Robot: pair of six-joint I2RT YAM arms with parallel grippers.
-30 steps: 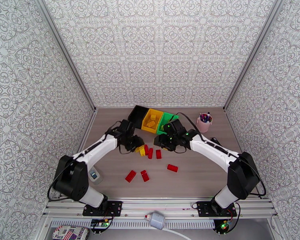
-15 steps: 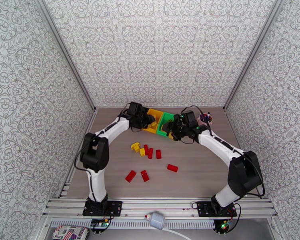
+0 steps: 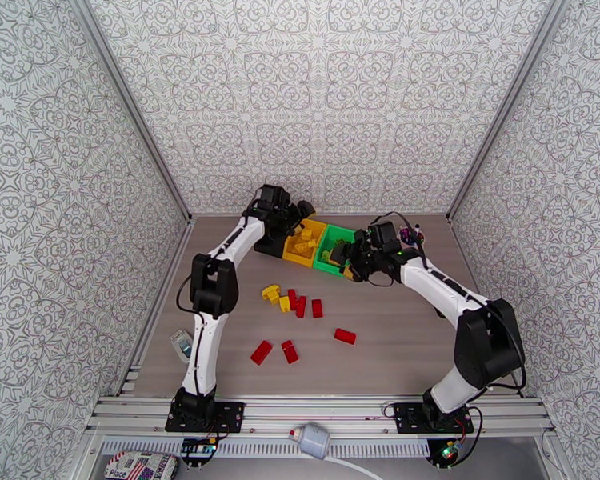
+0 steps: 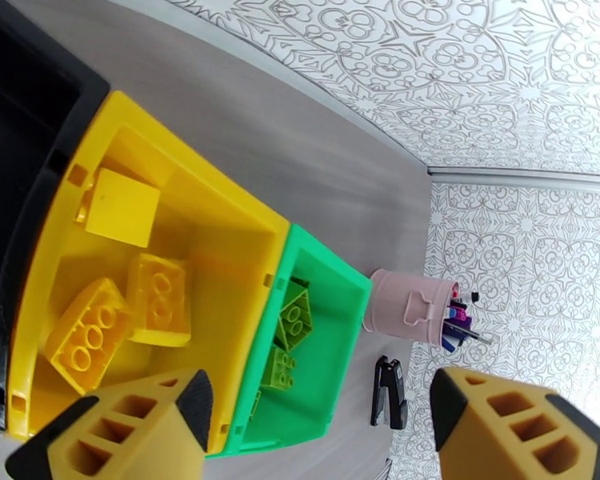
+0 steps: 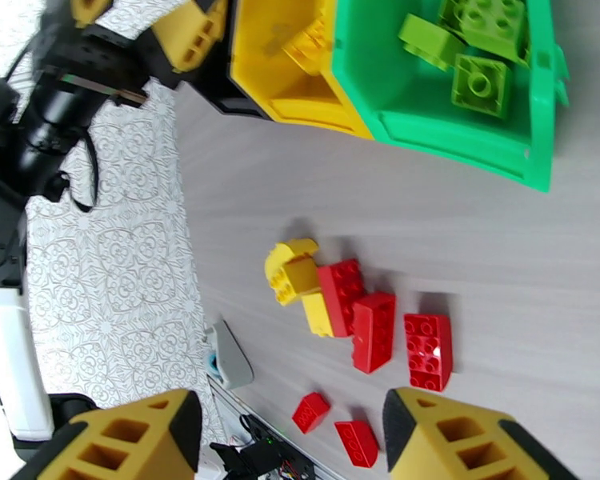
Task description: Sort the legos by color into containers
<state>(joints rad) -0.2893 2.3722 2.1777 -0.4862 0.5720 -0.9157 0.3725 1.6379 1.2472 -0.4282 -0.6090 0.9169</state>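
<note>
Table [image 3: 396, 362], left claw [image 4: 320, 406] spread above yellow bin [image 4: 220, 262]

Left gripper [image 4: 316, 403], jaws apart, empty; yellow bin [image 4: 194, 163] holds three yellow bricks [image 4: 159, 299].

Loose legos [image 5: 372, 330] near three bins [image 4: 228, 234]

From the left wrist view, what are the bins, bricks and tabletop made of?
Yellow bin and green bin: likely moulded plastic, smooth, slight sheen on walls. Yellow brick: glossy hard plastic, crisp studs. Tabletop: wood-grain look, matte; probably laminate, can't confirm.
</note>
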